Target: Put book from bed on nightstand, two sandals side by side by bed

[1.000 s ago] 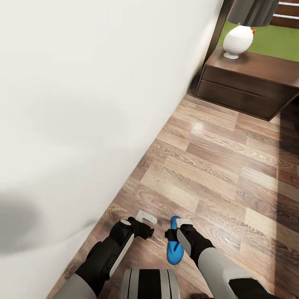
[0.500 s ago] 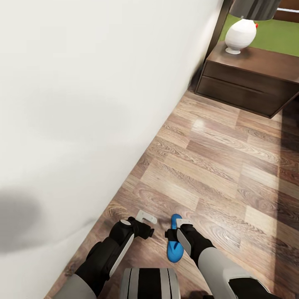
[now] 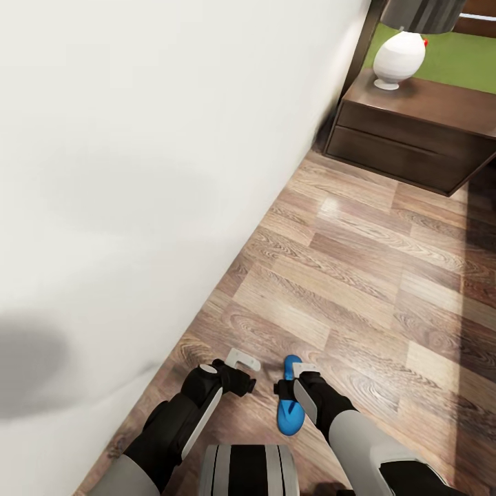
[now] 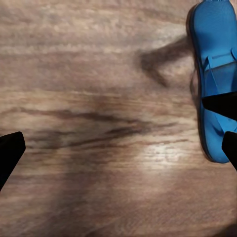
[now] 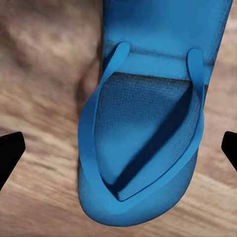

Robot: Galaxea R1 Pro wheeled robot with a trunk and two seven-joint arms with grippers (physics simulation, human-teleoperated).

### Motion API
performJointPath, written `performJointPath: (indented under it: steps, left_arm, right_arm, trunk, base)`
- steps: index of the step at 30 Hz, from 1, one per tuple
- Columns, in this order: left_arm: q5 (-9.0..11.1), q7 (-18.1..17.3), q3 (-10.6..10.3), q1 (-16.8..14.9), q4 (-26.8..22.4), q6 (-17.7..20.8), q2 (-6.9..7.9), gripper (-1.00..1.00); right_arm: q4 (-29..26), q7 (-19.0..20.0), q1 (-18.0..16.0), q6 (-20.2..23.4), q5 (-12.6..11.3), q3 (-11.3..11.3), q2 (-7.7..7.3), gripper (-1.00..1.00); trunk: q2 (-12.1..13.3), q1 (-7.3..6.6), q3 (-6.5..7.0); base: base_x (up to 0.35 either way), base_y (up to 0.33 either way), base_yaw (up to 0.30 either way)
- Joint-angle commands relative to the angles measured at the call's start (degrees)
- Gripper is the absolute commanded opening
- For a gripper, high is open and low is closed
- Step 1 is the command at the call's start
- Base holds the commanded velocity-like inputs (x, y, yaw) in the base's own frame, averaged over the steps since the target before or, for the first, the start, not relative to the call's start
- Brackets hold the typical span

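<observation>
- Left arm, black with a grey upper part, bent low and reaching forward, wrist angled down.
- Left gripper (image 3: 242, 363) with black fingers spread apart, holding nothing; dark fingertips (image 4: 10, 153) wide apart in the wrist view.
- Right arm, grey upper part and black forearm, stretched forward beside the left.
- Right gripper (image 3: 297, 375) pointed downward, fingertips (image 5: 11, 150) far apart at the frame edges, closed on nothing.

- The wood-plank floor (image 3: 358, 275) carries a blue sandal (image 3: 290, 406), lying flat near the white wall (image 3: 138, 172).
- A dark nightstand (image 3: 413, 131) stands on the floor just beside the wall.
- A white lamp (image 3: 399, 55) stands on the nightstand's top.
</observation>
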Motion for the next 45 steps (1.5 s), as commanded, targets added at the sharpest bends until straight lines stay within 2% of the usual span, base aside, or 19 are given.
performJointPath:
  steps: [1, 10, 39, 43, 45]
  left_arm:
    - [0.1, -0.1, 0.0, 0.0, -0.1, 0.3, 0.0, 1.0]
    - [0.1, -0.1, 0.0, 0.0, -0.1, 0.3, 0.0, 1.0]
    - [0.1, -0.1, 0.0, -0.1, -0.1, 0.3, 0.0, 1.0]
    - [0.1, -0.1, 0.0, -0.1, -0.1, 0.3, 0.0, 1.0]
    - [0.1, -0.1, 0.0, 0.0, -0.1, 0.3, 0.0, 1.0]
  right_arm:
    - [-0.1, -0.4, 0.0, 0.2, -0.6, 0.0, 0.01, 1.0]
    - [-0.2, -0.4, 0.0, 0.2, -0.6, 0.0, -0.01, 1.0]
    - [-0.3, -0.4, -0.1, 0.2, -0.6, 0.0, -0.02, 1.0]
    - [-0.3, -0.4, -0.1, 0.2, -0.6, 0.0, -0.02, 1.0]
    - [-0.3, -0.4, -0.1, 0.2, -0.6, 0.0, -0.02, 1.0]
  trunk:
    - [0.0, -0.01, -0.03]
    - [-0.1, 0.2, -1.81]
    - [-0.1, 0.2, -1.81]
    - [-0.2, 0.3, -2.69]
    - [-0.2, 0.3, -2.69]
  base:
    - [0.0, 0.0, 0.0]
    - [0.0, 0.0, 0.0]
    - [0.0, 0.0, 0.0]
    - [0.0, 0.0, 0.0]
    - [0.0, 0.0, 0.0]
